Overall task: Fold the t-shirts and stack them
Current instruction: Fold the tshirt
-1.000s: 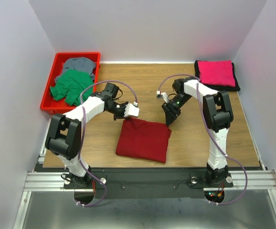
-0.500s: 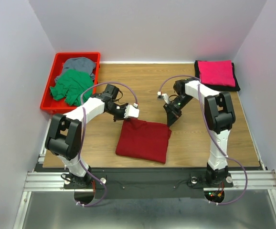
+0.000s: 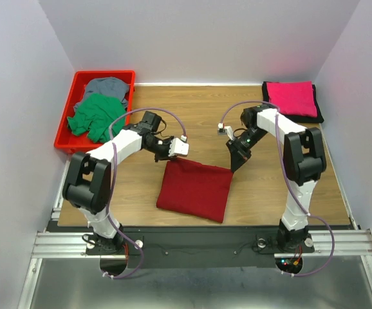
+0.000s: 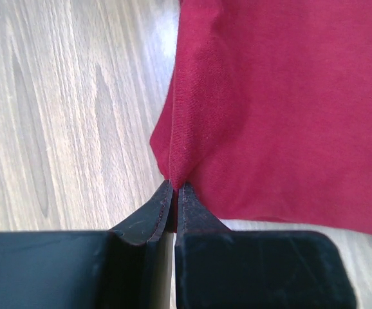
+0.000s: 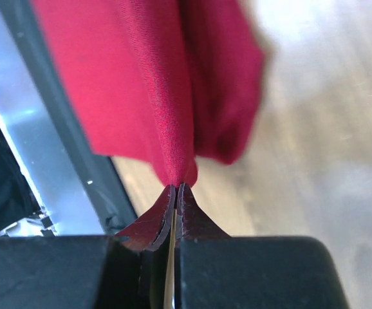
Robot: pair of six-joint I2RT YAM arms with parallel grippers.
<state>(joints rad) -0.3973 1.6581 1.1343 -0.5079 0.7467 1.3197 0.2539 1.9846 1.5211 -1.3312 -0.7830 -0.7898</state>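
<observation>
one dark red t-shirt pinched by left tool, right tool

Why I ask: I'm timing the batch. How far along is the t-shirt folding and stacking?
Done: the pink shirt lies folded on the black shirt, far right. In hand: the dark red shirt, folded mid-table, with the left end effector and right end effector each pinching a far corner; not yet stacked. Left: the green shirt and grey shirt, crumpled in the red tray.
</observation>
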